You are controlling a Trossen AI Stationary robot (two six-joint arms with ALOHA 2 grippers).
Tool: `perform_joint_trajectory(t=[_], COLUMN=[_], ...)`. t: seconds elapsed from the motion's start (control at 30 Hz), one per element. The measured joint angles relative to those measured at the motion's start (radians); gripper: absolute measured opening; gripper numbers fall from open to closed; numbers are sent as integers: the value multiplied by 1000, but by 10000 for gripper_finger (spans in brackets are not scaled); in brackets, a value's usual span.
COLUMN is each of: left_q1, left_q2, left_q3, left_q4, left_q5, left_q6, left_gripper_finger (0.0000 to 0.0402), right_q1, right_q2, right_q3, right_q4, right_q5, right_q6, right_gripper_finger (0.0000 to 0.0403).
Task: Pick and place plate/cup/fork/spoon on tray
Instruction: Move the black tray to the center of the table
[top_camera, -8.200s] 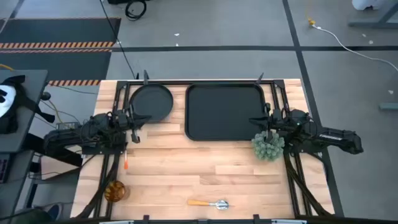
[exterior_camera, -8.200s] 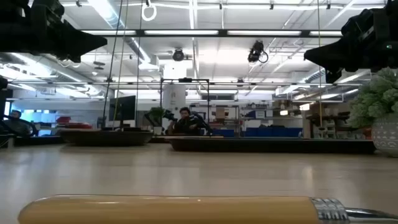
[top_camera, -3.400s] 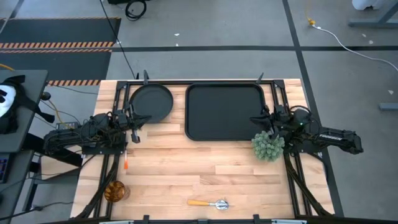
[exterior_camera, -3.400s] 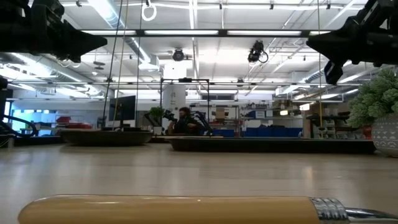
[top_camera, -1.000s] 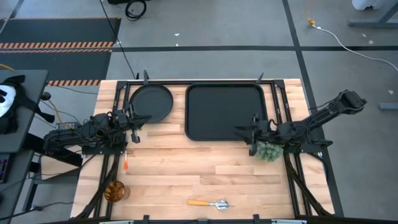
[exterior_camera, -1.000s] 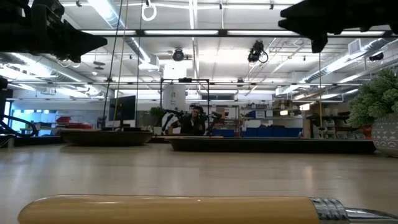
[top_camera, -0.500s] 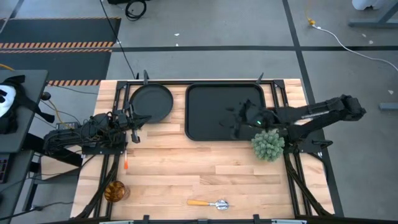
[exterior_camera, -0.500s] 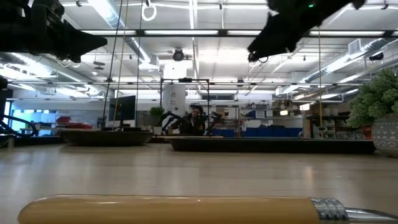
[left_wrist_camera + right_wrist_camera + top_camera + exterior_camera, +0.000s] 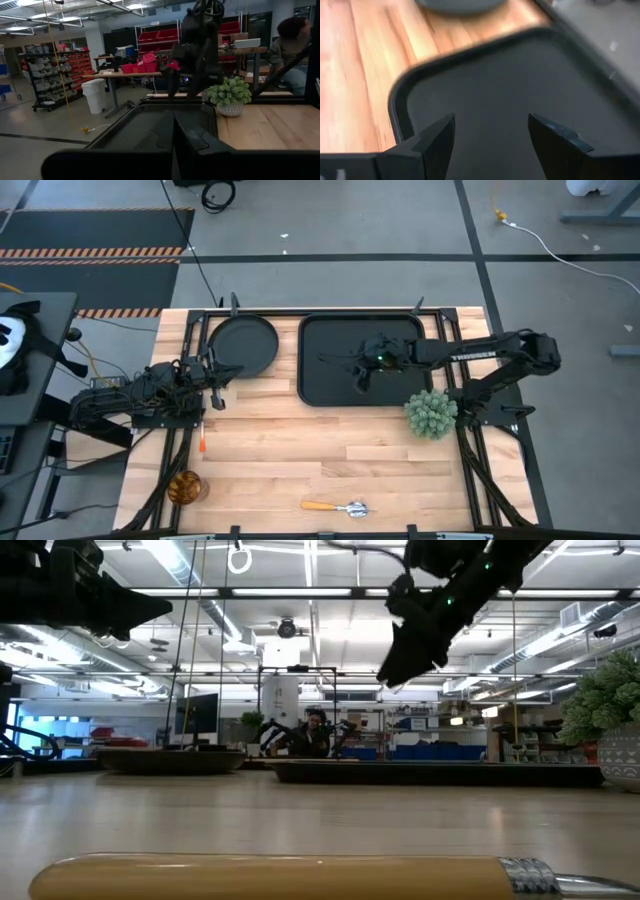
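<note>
We reach right gripper (image 9: 352, 363), fingers spread wide and empty, above large flat black rectangular tray (image 9: 325, 385), heading toward round matte black plate (image 9: 243, 345) just beside tray on wooden table (image 9: 300, 450). Our judgement: keep gripper high over tray rim, descend onto plate's near rim, pinch edge, lift level. Left gripper (image 9: 214, 383) parked closed beside plate. Tray bare. Red-orange-handled fork (image 9: 203, 442), amber glass cup (image 9: 184, 486), yellow-handled silver spoon (image 9: 336, 506) wait near table front. Fork head too small to make out; low view cuts spoon's bowl.
</note>
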Motion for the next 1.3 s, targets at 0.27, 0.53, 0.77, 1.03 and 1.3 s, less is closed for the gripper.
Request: perform_joint_trajectory(t=[0.27,0.53,0.77,1.03,1.3], left_q1=[0,0,0,0,0], left_q2=[0,0,0,0,0], left_q3=[0,0,0,0,0], left_q4=[0,0,0,0,-1], left_q5=[0,0,0,0,0], left_q6=[0,0,0,0,0], left_gripper_finger=[11,11,11,11,11], right_q1=[63,221,219,194,198], right_q2=[112,302,407,449,453], right_q3=[40,151,160,165,163], right_q4=[-143,-227,-286,-324,-314], right_q5=[-145,-42,7,-5,-1], right_q6=[20,-110,-91,-29,-43], right_gripper_finger=[256,256,256,222,83])
